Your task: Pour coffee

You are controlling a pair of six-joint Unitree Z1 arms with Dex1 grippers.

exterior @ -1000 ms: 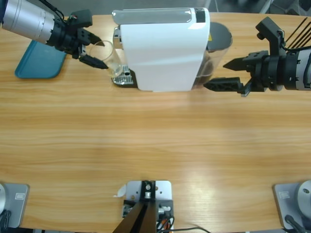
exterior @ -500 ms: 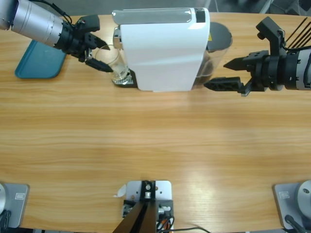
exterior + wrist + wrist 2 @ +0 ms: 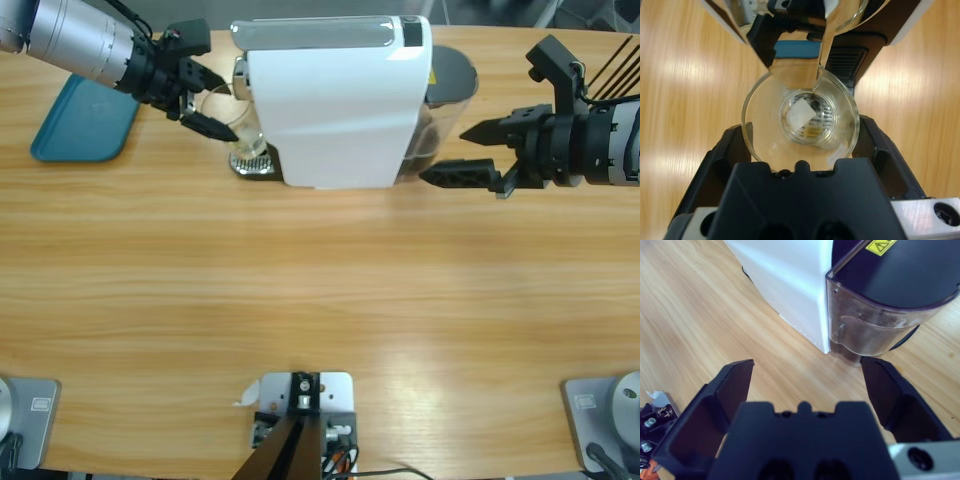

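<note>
My left claw [image 3: 208,103] grasps the glass [image 3: 800,117], a jaw on either side, at the machine's [image 3: 340,100] tray. No coffee visible in it. My right claw [image 3: 467,152] is released, near the tank [image 3: 890,300]. Blue tray [image 3: 82,122] far left.

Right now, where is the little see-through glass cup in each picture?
High view: the small clear glass cup is at upper left, on the drip tray beside the white coffee machine, between the left claw's jaws.
Left wrist view: cup in the middle, seen from above, empty.
Right wrist view: not in it.
Shared landmark: the white coffee machine.
</note>
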